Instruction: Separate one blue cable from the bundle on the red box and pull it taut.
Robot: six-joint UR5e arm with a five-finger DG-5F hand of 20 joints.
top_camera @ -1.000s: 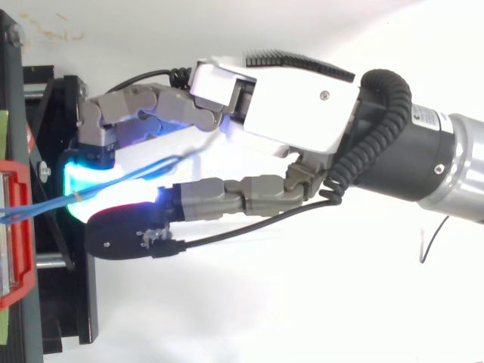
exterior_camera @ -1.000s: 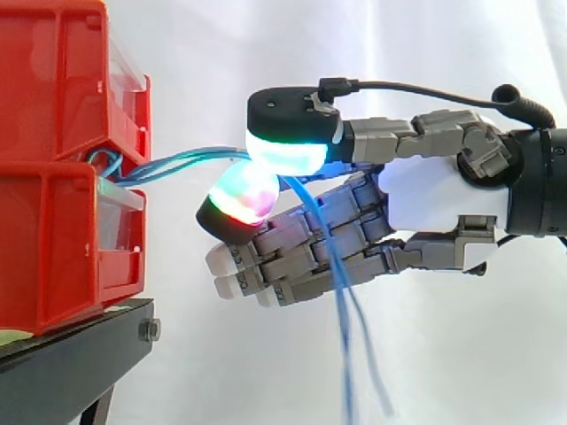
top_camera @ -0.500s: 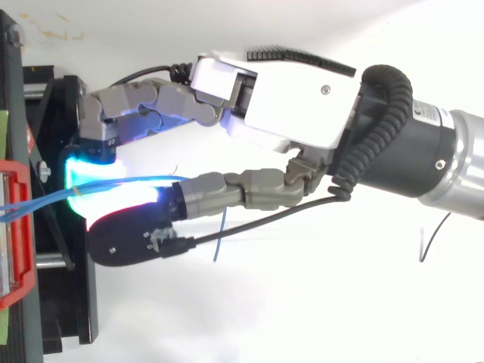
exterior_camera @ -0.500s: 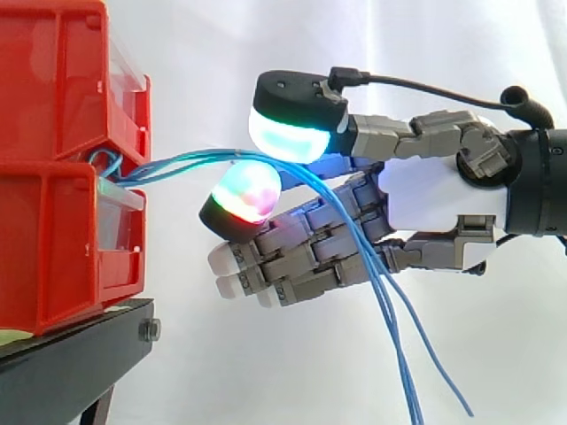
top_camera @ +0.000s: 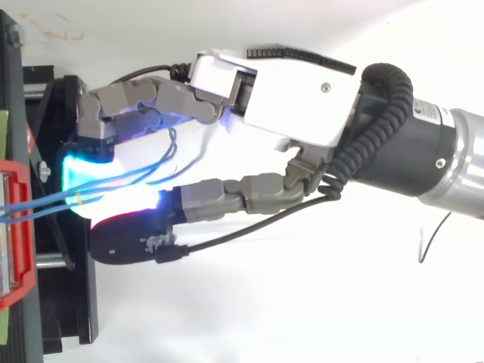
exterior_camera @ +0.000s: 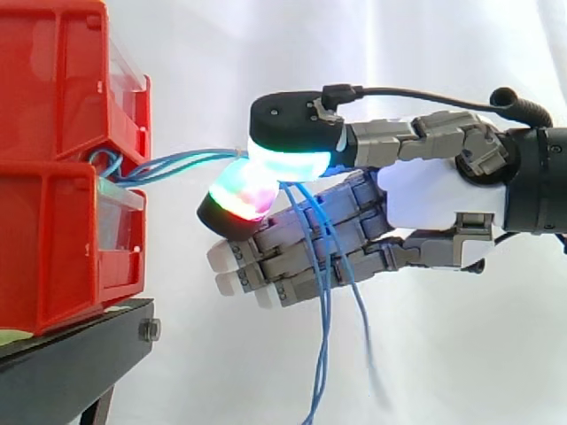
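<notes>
A bundle of thin blue cables [exterior_camera: 186,161] comes out of the gap between the two stacked red bins [exterior_camera: 53,88] and runs right to my hand [exterior_camera: 425,190]. A green-cyan glowing pad [exterior_camera: 288,159] presses down onto a red-green glowing pad [exterior_camera: 244,197], and the cables pass between them. Past the pinch, three loose strands [exterior_camera: 321,354] hang down across the curled lower fingers. From above, the cables [top_camera: 38,204] stretch from the red bin [top_camera: 19,227] to the glowing pads, and one strand loops under the hand [top_camera: 280,98].
The bins rest on a black stand [exterior_camera: 62,363], which reaches under the fingertips in the top view [top_camera: 57,113]. A white curtain hangs behind. Open space lies below and to the right of the hand.
Half a second ago the two glowing pads stood apart with the cables draped over the lower one; now they are pressed together on the cables. The hanging strands have swung back left.
</notes>
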